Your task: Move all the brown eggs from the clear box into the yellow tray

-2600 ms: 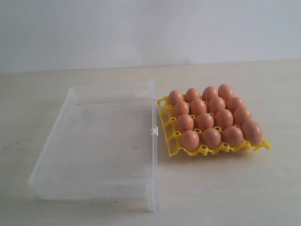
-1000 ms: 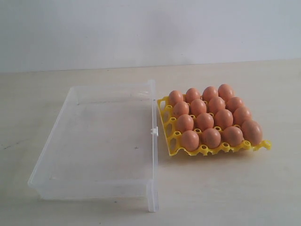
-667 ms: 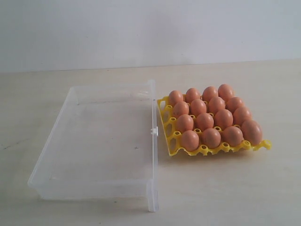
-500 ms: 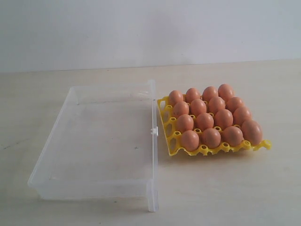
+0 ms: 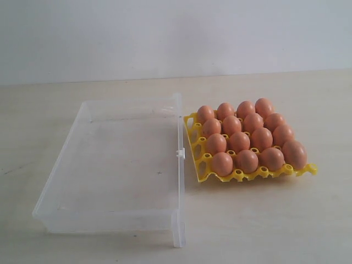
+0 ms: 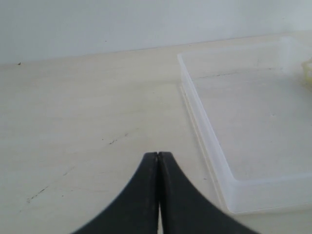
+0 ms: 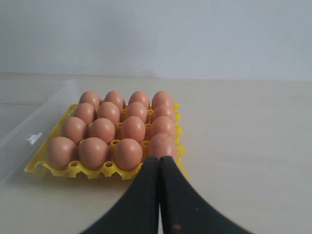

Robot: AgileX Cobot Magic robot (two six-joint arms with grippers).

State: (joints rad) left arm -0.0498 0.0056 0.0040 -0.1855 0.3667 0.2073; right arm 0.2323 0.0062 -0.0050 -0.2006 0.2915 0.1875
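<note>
Nothing on the table has shifted across the last few seconds: the exterior view matches the earlier ones in every detail. On the left, the left gripper (image 6: 158, 157) hangs low over the bare surface (image 5: 264, 220) beside the clear box (image 5: 121, 165), its jaws pressed together and holding nothing. The box is open and has no egg in it. Just to its right, near its white clasp (image 5: 179, 153), the yellow tray (image 5: 201, 165) carries the brown eggs (image 5: 247, 137), four rows of four, one in every cup. On the right, the right gripper (image 7: 159, 160) is in front of the tray, jaws likewise closed and empty. The task looks complete, with the left arm at rest and the right one still moving.
</note>
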